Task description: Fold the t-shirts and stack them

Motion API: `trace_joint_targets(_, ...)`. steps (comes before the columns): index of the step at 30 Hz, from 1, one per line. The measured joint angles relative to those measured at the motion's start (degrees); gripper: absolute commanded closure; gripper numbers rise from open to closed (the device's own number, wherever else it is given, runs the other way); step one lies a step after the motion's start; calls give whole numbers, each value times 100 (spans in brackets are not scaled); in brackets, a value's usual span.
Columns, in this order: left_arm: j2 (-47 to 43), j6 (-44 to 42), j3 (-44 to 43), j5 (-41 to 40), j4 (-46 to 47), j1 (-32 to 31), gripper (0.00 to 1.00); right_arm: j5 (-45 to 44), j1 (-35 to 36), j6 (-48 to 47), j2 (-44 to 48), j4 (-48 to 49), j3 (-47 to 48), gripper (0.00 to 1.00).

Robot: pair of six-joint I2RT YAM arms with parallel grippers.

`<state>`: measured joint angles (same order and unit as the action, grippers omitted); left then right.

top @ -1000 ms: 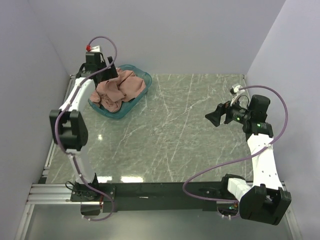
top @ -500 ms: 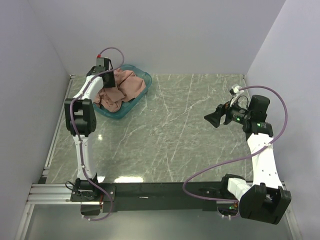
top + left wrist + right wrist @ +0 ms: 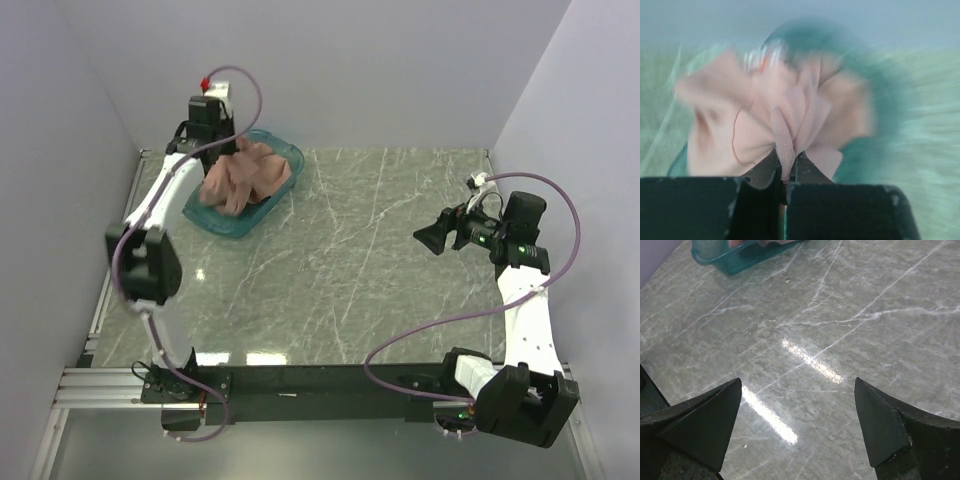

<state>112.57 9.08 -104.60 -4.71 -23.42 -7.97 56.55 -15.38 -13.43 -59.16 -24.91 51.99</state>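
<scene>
The soft, limp t-shirt [image 3: 790, 110] over the tray [image 3: 216, 222] at the table's [image 3: 380, 260] far-left corner is pinched by one fold in the left gripper [image 3: 785, 175]; the shoulders probably offer a better hold.

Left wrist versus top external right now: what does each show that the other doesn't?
Only left wrist: the left gripper pinched shut on a fold of the pink t-shirt, though the picture is blurred. Only top external: the right gripper hovering over the marble table, far from the clothes. Both: the t-shirt bunched at the teal tray.
</scene>
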Motion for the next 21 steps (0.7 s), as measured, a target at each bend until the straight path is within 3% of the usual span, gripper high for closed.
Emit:
trace_joint_targets(6,-2389,-55,184,555,1086,-1137,100,20,-63,11,4,0,0,1)
trace_joint_targets(9,-3093,101,-122,1036,1499,-1410,100,24,-90,26,13,0,0,1)
trace_joint_targets(16,-3526,680,-81,1875,1978,-1655,100,22,-321,52,103,4,0,1)
trace_joint_targets(21,-3392,1036,800,2500,1993,-1969,100,22,-538,83,199,44,0,1)
